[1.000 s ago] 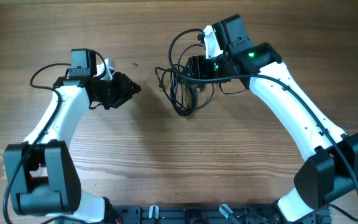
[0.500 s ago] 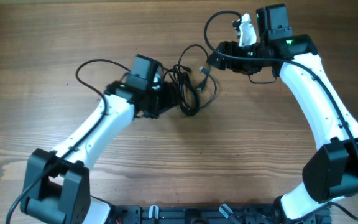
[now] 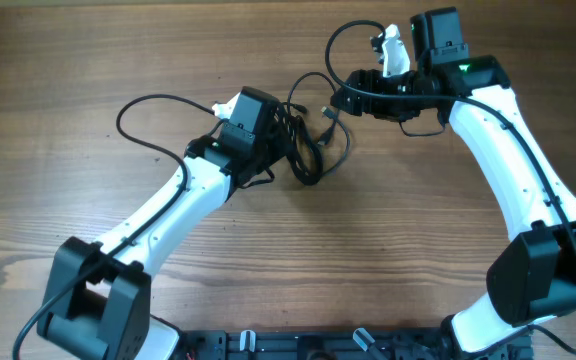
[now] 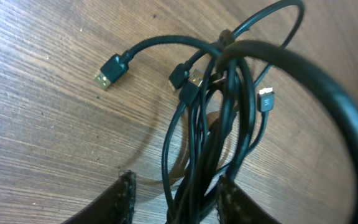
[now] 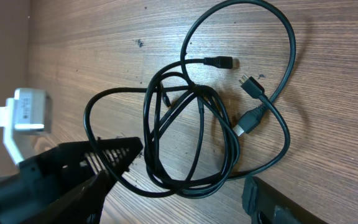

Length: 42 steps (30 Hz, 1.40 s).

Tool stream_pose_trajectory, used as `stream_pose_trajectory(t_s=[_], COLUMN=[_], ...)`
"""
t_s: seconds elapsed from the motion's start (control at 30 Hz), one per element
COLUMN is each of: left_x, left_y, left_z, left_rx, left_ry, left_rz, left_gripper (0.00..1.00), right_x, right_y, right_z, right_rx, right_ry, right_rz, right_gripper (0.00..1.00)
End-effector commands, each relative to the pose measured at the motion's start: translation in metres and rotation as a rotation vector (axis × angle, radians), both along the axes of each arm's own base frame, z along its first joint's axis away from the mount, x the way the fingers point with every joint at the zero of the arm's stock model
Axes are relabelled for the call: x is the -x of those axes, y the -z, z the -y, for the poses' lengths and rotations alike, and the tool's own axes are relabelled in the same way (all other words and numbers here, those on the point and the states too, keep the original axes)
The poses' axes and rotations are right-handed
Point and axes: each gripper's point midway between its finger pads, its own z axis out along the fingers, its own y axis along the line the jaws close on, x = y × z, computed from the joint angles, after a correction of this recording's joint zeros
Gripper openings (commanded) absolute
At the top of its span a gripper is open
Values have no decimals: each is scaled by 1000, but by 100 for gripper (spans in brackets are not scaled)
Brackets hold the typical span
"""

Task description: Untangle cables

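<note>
The cables [image 3: 310, 152] lay bunched in a tangle on the wooden table [image 3: 88, 50] between the two arms, several plug ends [image 4: 109, 70] sticking out on the bare wood, and a loop of the cables curved across the left wrist view in front of the bundle. The left gripper [image 4: 176, 202] was partly spread, its fingers [image 4: 124, 198] straddling the bundled strands without clamping them. The right gripper [image 3: 341, 97] hovered just beside the upper right of the tangle, released and holding nothing.
</note>
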Motion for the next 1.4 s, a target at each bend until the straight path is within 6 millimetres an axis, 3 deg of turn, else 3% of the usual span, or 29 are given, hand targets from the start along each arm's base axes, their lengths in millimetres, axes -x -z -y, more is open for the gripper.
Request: stream_pose_trajectory(t_s=[0.0,0.3,0.47,0.67,0.9,0.97,1.0,1.07,1.13,1.2,1.27,1.37], left_x=[8,22,18,8,3,3,2,2,1,-4,-10,-15], left_y=[20,39,63,68,98,99,98,98,92,71,41,-19], left_z=[10,31,45,60,56,57,57,58,58,54,38,-2], left_rx=[24,-13,-15,6,-26,-25,-23,-20,-16,-5,19,99], left_ry=[29,85,108,123,78,79,80,84,121,190,235,286], left_rz=[-78,-106,-109,-61,-87,-84,-80,-79,-66,-24,16,100], left_gripper=[34,33,33,32,22,16,6,4,4,4,4,4], right_x=[0,0,0,1,1,1,1,1,1,3,9,16], right_y=[5,5,5,6,6,6,6,6,6,5,-1,-4], right_z=[-4,-4,-4,-4,-4,-4,-4,-4,-4,-9,-23,-46], right_rx=[-8,-8,-8,-7,-7,-8,-7,-8,-8,-13,-41,-49], right_ry=[-30,-30,-30,-30,-30,-30,-30,-30,-31,-56,-140,-209], right_rz=[-5,-5,-5,-9,-8,-8,-8,-8,-10,1,42,79], right_gripper=[73,73,73,73,73,73,73,73,73,73,73,73])
